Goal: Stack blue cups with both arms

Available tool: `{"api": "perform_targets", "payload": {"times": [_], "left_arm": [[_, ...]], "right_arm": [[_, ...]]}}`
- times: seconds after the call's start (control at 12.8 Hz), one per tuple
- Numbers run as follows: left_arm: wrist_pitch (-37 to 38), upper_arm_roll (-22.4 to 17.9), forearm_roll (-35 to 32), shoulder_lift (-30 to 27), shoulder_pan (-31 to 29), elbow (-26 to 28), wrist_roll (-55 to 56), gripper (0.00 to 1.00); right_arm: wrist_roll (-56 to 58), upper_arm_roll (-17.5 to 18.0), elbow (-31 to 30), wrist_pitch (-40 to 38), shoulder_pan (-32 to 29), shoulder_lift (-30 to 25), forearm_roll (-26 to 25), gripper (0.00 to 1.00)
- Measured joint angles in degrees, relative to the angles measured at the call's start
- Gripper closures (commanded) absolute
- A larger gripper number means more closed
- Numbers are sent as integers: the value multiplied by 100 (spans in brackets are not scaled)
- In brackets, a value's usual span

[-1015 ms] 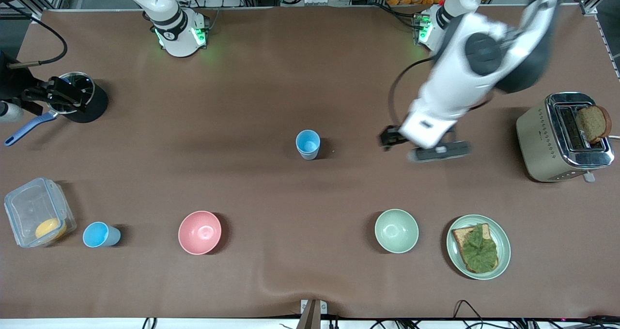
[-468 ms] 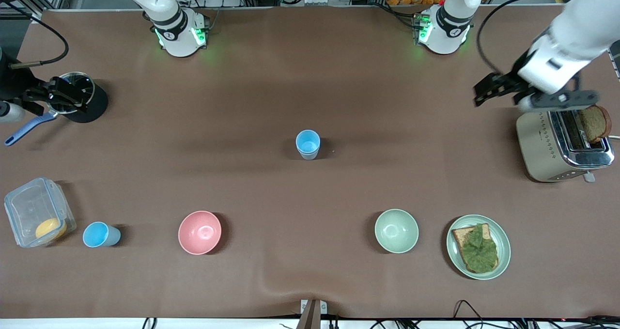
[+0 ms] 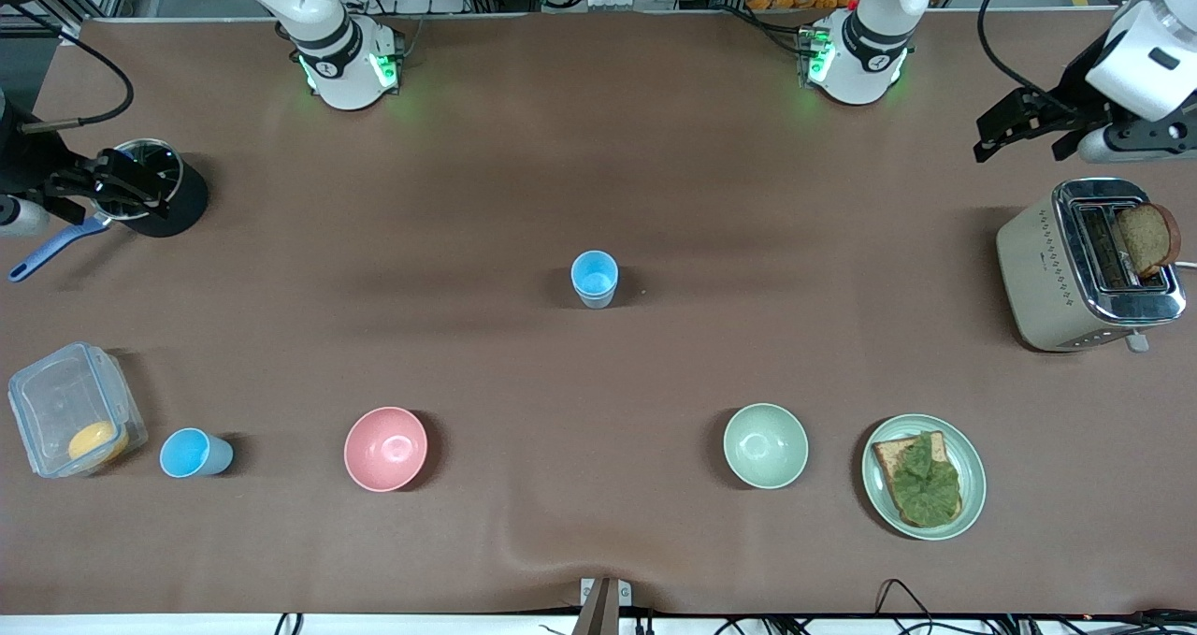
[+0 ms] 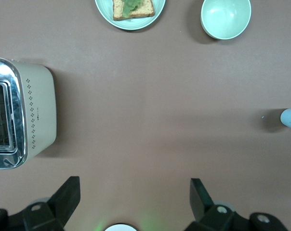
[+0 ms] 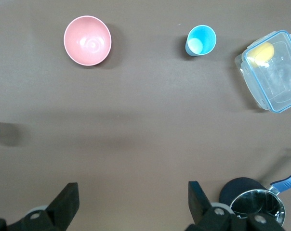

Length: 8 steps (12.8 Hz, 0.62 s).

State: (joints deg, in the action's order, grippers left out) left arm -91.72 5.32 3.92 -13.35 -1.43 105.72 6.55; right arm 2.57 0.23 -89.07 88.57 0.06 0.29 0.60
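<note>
Our left gripper (image 3: 1024,135) hangs wide open and empty near the toaster (image 3: 1085,266); our right gripper (image 5: 131,204) likewise, waiting. Blue plastic cups look nested mid-table (image 3: 595,278); another blue cup (image 3: 192,454) stands apart beside the clear container (image 3: 70,411).

The light is bright and even over the whole brown table (image 3: 598,149). Shadows are soft and short beside each object. The toaster (image 3: 1089,266) shows glare on its chrome top. Green lamps glow at both arm bases. The front view is sharp, without motion blur. Both wrist views are clear, with soft broad shadow bands on the table.
</note>
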Motion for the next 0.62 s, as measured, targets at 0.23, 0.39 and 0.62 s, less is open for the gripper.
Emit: {"api": "perform_targets", "payload": {"times": [0.23,0.39,0.62], "left_arm": [[32,15,0,2,-16,0,0,0],[44,21,0,2,-16,0,0,0],[55,14,0,2,-52,-1,0,0]], "right_arm": [[0,0,0,4,1,1,0,0],[0,0,0,5,1,2,0,0],[4,3,0,7,18,3,0,0]]}}
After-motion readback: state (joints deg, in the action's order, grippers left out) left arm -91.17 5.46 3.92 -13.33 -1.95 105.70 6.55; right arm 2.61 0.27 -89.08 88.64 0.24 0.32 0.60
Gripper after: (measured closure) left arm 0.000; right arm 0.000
